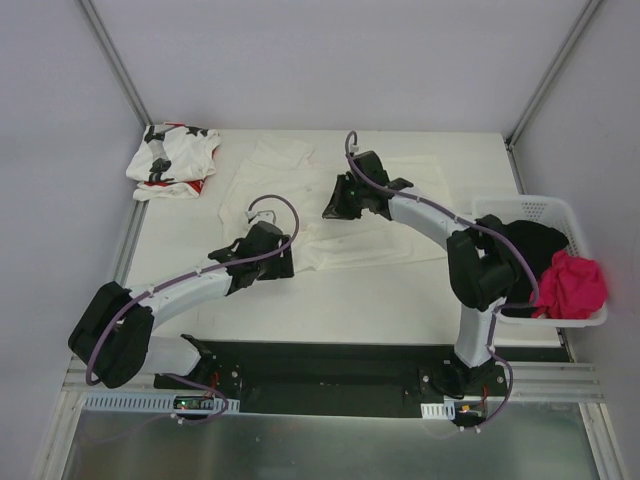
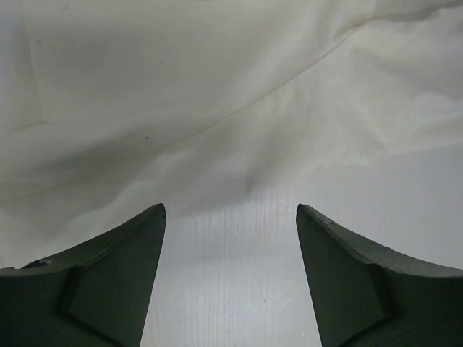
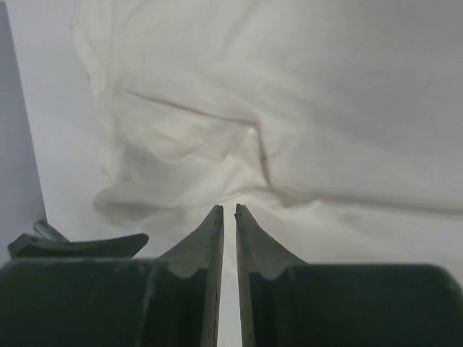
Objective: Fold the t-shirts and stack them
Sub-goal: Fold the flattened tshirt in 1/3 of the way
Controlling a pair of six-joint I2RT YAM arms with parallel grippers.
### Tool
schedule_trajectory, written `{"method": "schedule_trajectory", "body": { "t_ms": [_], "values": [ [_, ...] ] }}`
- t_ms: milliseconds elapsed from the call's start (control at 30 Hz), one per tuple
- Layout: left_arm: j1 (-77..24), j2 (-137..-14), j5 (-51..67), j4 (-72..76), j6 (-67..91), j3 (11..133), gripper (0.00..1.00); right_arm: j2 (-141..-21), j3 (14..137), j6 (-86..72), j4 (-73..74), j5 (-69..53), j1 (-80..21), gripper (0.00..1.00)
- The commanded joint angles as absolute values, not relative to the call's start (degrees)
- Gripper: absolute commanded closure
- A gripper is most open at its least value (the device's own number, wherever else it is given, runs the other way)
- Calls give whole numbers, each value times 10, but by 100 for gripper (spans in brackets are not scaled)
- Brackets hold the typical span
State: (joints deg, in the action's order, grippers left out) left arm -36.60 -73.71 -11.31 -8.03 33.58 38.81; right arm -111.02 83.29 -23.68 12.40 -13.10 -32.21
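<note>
A large plain cream-white t-shirt (image 1: 350,215) lies spread and rumpled in the middle of the table. A second t-shirt, white with black stars and red marks (image 1: 172,162), sits bunched at the far left corner. My left gripper (image 1: 270,255) hovers at the cream shirt's near left edge. It is open (image 2: 230,210) over bare table, with the shirt's hem (image 2: 217,108) just past the tips. My right gripper (image 1: 340,205) is a little way above the shirt's middle. Its jaws stand almost together (image 3: 229,208) at a crumpled fold (image 3: 195,144); whether cloth sits in the thin slit I cannot tell.
A white perforated basket (image 1: 540,208) stands at the table's right edge, holding a black cloth (image 1: 530,245) and a pink cloth (image 1: 573,285). Metal frame posts rise at the far corners.
</note>
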Motion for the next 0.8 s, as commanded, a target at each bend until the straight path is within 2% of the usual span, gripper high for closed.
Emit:
{"method": "schedule_trajectory", "body": {
  "t_ms": [0, 400, 767],
  "values": [
    [-367, -744, -165, -33, 366, 360, 28, -1050, 808, -226, 113, -151, -335, 86],
    [-367, -744, -243, -32, 440, 340, 29, -1000, 789, -213, 84, -176, -323, 86],
    [-365, -738, -280, -162, 586, 321, 30, -1049, 833, -228, 65, -229, -297, 85]
  ]
}}
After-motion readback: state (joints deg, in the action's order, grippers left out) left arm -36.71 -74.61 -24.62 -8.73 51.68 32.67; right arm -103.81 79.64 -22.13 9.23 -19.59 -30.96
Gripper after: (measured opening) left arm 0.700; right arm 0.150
